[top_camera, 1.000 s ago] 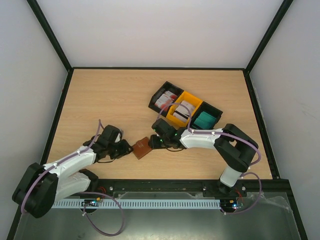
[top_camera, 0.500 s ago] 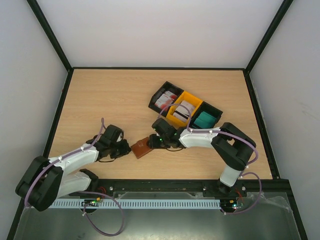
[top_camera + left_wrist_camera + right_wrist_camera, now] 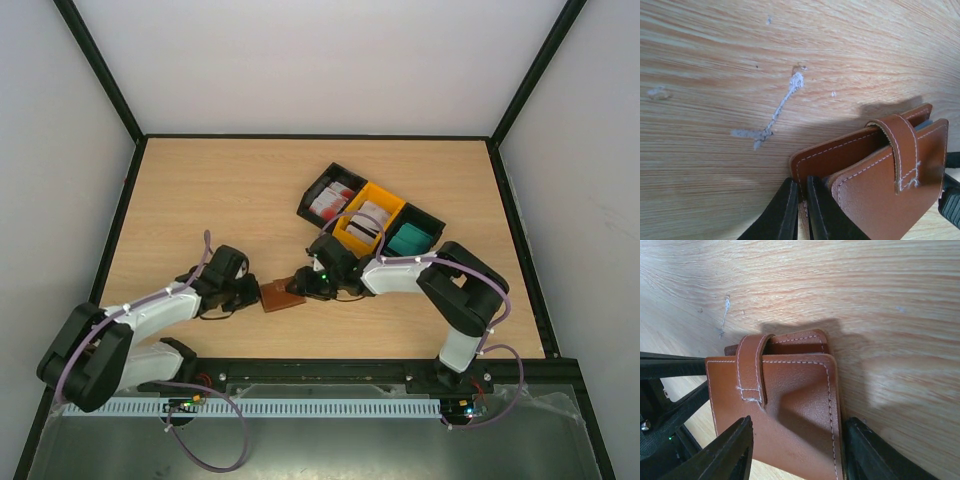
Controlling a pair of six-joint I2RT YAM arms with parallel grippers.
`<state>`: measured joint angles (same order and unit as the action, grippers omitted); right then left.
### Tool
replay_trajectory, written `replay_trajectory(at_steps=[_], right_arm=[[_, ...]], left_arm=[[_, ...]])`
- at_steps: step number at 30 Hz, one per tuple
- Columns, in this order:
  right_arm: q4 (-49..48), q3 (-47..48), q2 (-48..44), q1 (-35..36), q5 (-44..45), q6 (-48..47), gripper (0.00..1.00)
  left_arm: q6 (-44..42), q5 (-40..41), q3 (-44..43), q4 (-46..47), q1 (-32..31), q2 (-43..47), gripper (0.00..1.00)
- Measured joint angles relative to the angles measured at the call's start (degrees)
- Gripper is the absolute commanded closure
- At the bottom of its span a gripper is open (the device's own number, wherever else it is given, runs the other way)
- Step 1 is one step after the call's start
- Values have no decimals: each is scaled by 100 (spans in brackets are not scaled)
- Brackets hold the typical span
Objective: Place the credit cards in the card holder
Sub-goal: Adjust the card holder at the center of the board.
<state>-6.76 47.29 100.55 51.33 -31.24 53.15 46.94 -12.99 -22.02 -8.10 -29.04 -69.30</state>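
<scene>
Card holder (image 3: 283, 294) sits near the front of the tabletop (image 3: 220, 200), between the two arms, with its folded leaves partly raised off the wood. The left end effector (image 3: 252, 293) is pinched together on one corner of the back leaf, as the left wrist view shows (image 3: 802, 182). The right end effector (image 3: 303, 288) stands apart with a finger on each side of the holder (image 3: 785, 405). I cannot tell whether those fingers press on the leather. The tab (image 3: 905, 150) lies over the front leaf, so the holder appears closed. The credit cards (image 3: 368, 220) are well apart from it, stacked in the bin tray (image 3: 314, 190). Risks noted, as judgement: the left hold covers only a corner, so any pull from the right side could twist the leather free or drag the holder across the wood. Opening against the tab may tip the holder flat. With both end effectors on the holder, letting go to fetch a card could let the leaves fall closed.
</scene>
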Motion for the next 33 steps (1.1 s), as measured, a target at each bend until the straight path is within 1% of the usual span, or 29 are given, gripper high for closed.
replay_trajectory(at_steps=[4,7,8,10,12,13,16,18,19,23,27,31,33], right_arm=[[-9,2,15,7,28,2,52],[48,44,15,11,208,-17,53],[72,57,15,15,280,-22,53],[90,68,15,17,345,-24,54],[92,68,15,17,396,-22,54],[92,68,15,17,400,-22,54],[90,68,15,17,413,-22,54],[87,68,15,17,415,-22,54],[87,68,15,17,415,-22,54],[70,66,20,17,382,-24,54],[26,66,42,17,302,-68,51],[11,66,39,17,273,-162,44],[4,66,28,17,284,-190,43]], left_arm=[[24,267,-76,-229,-4,127,90],[94,568,-37,-697,-4,601,87],[129,614,-26,-793,-4,796,84],[210,640,9,-855,-4,1154,74],[297,570,85,-817,-4,1423,64],[343,498,153,-739,-4,1517,61],[444,140,398,-402,-4,1596,58],[479,-74,511,-223,-4,1532,60],[492,-157,540,-138,-4,1471,63],[507,-302,549,118,-4,1237,80],[479,-262,560,212,-4,986,95],[678,81,507,11,-4,791,96],[763,205,466,-39,-4,767,96]])
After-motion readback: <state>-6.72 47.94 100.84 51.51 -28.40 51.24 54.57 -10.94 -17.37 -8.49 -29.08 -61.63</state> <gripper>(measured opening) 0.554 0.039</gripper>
